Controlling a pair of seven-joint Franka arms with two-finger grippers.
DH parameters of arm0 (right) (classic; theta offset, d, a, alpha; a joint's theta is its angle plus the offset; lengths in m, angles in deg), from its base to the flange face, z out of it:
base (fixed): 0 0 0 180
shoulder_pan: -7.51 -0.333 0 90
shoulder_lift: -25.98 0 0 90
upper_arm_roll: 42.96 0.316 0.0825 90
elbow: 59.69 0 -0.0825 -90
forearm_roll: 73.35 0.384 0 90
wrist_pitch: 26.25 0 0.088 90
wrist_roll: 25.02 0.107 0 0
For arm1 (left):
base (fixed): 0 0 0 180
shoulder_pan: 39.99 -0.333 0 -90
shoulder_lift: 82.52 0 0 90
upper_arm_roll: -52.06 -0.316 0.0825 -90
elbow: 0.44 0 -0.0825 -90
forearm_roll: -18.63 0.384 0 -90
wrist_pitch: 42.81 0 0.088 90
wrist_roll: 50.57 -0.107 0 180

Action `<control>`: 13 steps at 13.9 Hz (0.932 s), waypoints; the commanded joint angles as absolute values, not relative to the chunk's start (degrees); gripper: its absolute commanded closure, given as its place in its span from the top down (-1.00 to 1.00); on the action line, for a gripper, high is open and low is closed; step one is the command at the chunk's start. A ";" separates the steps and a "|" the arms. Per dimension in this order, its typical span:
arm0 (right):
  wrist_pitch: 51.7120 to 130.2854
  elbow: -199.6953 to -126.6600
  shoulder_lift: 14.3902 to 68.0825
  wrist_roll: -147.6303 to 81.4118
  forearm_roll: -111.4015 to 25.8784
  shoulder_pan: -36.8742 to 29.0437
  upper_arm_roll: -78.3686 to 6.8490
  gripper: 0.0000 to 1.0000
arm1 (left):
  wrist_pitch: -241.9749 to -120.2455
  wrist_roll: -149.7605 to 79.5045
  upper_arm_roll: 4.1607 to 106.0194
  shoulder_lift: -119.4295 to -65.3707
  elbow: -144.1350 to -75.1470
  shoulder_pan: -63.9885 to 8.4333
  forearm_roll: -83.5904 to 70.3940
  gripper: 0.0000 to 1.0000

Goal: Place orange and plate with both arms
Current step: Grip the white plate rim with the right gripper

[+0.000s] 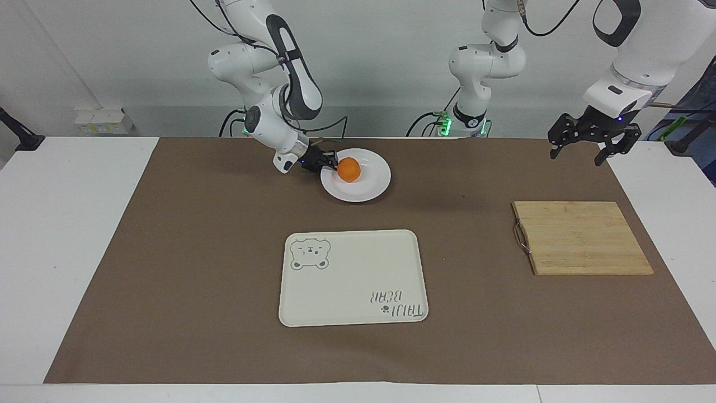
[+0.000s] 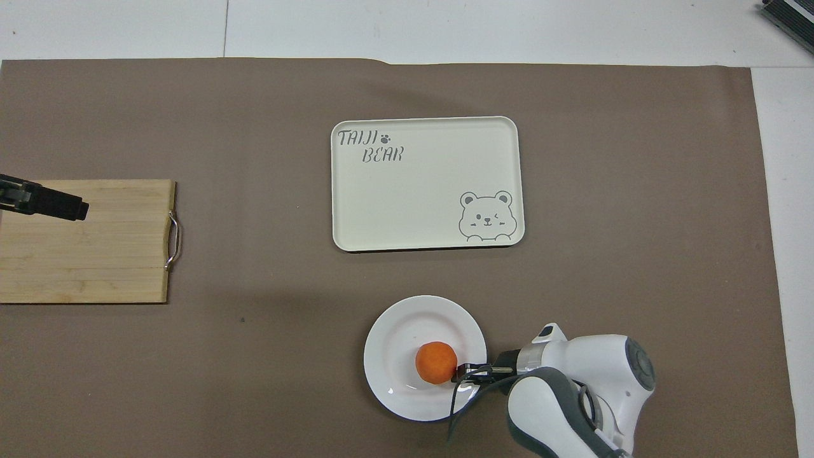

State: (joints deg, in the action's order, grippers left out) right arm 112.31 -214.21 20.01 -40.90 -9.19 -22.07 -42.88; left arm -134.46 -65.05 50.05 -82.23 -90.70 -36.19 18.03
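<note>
While the orange (image 1: 349, 169) sits on the plate (image 1: 369, 187), the right gripper (image 1: 331, 163) is closing on the plate's rim. Left gripper (image 1: 585, 146) hangs spread and empty near the cutting board (image 1: 582, 238). Judged: plate glossy, rigid, breakable; orange may roll, so keep level.

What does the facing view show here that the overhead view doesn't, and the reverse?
Facing only: the whole left claw, open and raised off the table. Overhead only: that the left claw's tip is over the cutting board. Both: the orange on the plate, the right claw at the plate's rim beside the orange, and the bear tray.
</note>
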 commanded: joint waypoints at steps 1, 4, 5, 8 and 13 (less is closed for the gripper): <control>112.36 -214.55 20.80 -41.72 -7.79 -21.67 -43.05 -1.00 | -133.43 -65.69 50.57 -82.08 -89.83 -36.74 19.07 1.00; 110.17 -214.20 20.10 -42.42 -5.77 -19.83 -43.05 -1.00 | -133.34 -65.69 50.74 -81.64 -89.92 -36.74 19.07 1.00; 108.68 -213.94 19.49 -42.43 -5.76 -18.78 -43.05 -1.00 | -133.34 -65.69 50.83 -81.55 -90.00 -36.74 19.07 1.00; 104.63 -213.50 17.55 -42.43 -5.59 -15.26 -43.22 -1.00 | -133.26 -65.69 50.83 -81.55 -90.00 -36.74 18.98 1.00; 96.38 -210.08 16.23 -42.08 -4.44 -9.99 -43.75 -1.00 | -133.17 -65.69 50.83 -81.55 -90.00 -36.74 18.98 1.00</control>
State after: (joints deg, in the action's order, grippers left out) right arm 99.80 -211.40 17.66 -40.91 -6.91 -12.26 -43.68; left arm -134.39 -65.06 50.30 -81.84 -90.66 -36.20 18.03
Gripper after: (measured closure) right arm 0.916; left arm 0.000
